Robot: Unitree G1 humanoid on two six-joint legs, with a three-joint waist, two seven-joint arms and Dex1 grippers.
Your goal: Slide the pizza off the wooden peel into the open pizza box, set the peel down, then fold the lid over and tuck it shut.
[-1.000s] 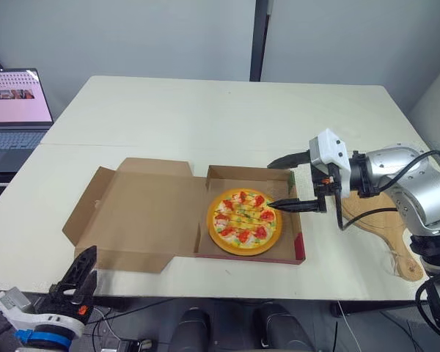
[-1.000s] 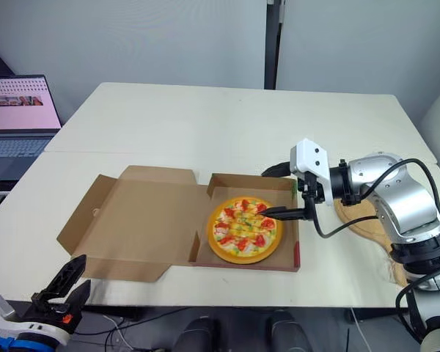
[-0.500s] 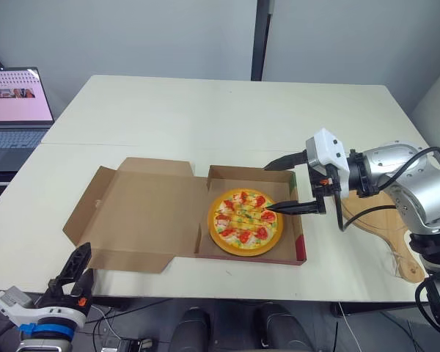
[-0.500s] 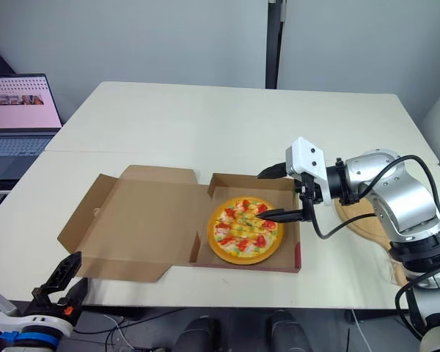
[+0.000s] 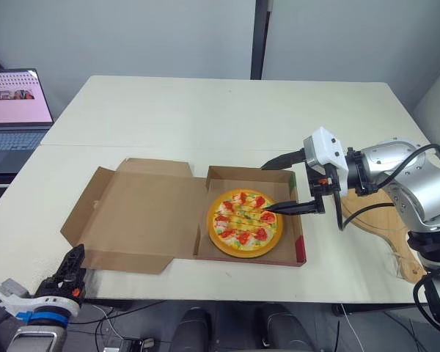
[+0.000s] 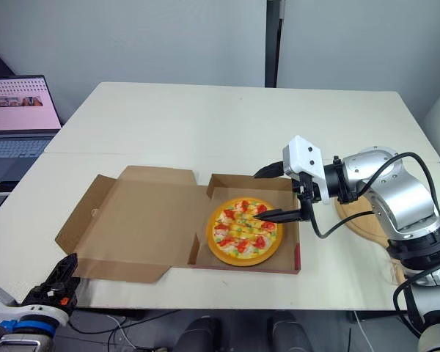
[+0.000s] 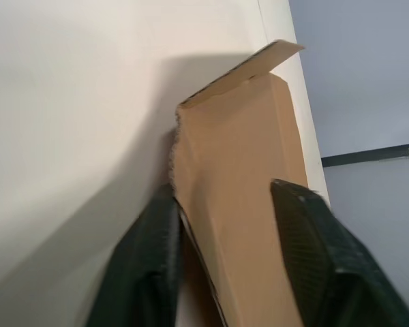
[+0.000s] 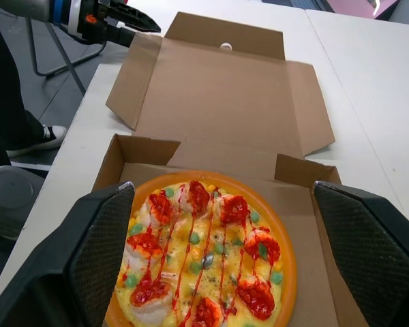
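Note:
The pizza (image 5: pixel 244 222) lies in the base of the open cardboard box (image 5: pixel 299 249). The box lid (image 5: pixel 136 209) is spread flat to the left. My right gripper (image 5: pixel 266 187) hovers open over the right part of the base, well above the pizza, holding nothing. The wooden peel (image 5: pixel 387 220) rests on the table at the right, under my right arm. My left gripper (image 5: pixel 72 265) is low at the table's near edge, by the lid's near-left corner. In the left wrist view the lid's corner flap (image 7: pixel 232 150) is right in front of it.
An open laptop (image 5: pixel 13 110) sits on a side table at the far left. The white table (image 5: pixel 227 117) stretches bare behind the box. The near table edge runs close under the box's front.
My left gripper has sunk and drawn in towards the lid's near-left corner. The right gripper has edged slightly left over the pizza and stays open. Pizza and peel have not moved.

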